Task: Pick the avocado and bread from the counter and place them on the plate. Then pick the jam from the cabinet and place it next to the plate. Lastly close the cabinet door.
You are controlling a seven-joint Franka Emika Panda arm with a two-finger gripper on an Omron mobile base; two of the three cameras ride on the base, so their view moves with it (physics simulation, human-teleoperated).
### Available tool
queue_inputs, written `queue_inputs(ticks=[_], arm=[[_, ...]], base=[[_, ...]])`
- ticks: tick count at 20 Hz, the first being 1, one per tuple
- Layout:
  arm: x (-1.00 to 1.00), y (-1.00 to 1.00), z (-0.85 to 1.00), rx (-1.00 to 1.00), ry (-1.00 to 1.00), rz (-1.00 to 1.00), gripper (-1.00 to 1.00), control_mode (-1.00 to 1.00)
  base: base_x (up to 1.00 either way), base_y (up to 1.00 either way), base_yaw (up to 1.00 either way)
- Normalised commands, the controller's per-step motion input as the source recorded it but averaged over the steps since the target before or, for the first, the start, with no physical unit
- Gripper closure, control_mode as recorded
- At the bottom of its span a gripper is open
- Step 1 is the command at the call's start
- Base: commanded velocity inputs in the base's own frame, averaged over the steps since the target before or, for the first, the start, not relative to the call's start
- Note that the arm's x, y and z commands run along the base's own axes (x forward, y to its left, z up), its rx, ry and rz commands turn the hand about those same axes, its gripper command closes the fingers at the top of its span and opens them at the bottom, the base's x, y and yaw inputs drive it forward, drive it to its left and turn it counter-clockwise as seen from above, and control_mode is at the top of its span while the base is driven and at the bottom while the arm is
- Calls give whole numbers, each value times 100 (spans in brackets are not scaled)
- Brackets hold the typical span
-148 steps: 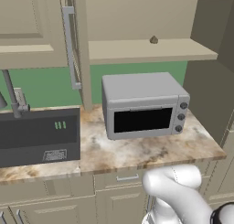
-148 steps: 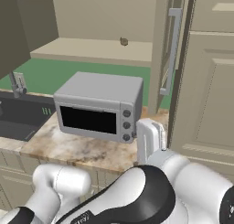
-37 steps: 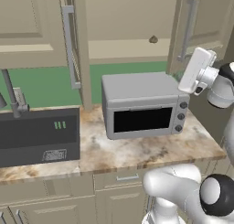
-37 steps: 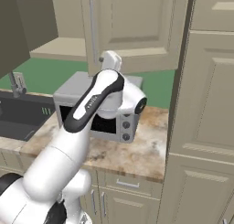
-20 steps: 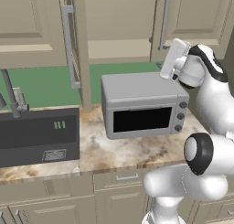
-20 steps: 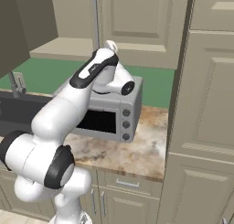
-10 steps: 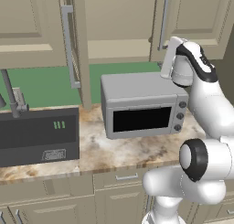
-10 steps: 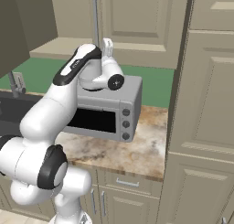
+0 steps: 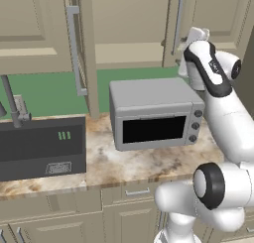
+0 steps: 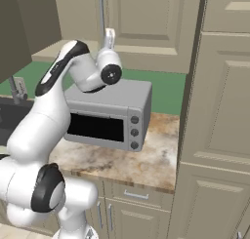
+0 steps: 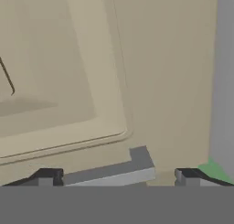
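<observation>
since the counter [image 9: 149,162] is the biggest thing, start there: it lies far below the jaws, with a sink at one end. next comes the cabinet door [image 10: 146,18]. it is right in front of the jaws, very close, and it looks shut flat against the cabinet. past its handle side the cabinet is open, and a bare shelf [image 10: 63,48] shows there. beyond that shelf, well away from the jaws, a second door [image 9: 89,53] sticks out edge-on with its own bar.

a grey microwave [image 9: 154,123] sits on the counter, just under the jaws.

the handle [image 9: 177,24] on the near door is a long thin silver bar. it runs up and down, just beside the jaws.

the gripper [image 11: 119,173] is the smallest thing. its jaws are spread wide with nothing between them, and the two dark tips [image 11: 45,175] point at the door's flat face.

i think the door is hard and stiff, and it will not bend or break. it should swing easily, because the hinges carry it. its face is smooth and flat, so the jaws cannot pinch it and can only push it. the best place to push is near the handle edge, far from the hinges. the best place to grab is the middle of the bar, which is thin and firm. the bar looks shiny, so it may slip.
</observation>
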Motion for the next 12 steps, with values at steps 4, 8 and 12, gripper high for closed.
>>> queue_inputs(ticks=[4,8,12], arm=[[-87,0,3,-13,0,-1,-100,-100],[-84,0,0,-25,0,0,-100,-100],[-64,18,0,-33,0,0,-100,-100]], base=[[0,0,0],[0,0,0],[0,0,0]])
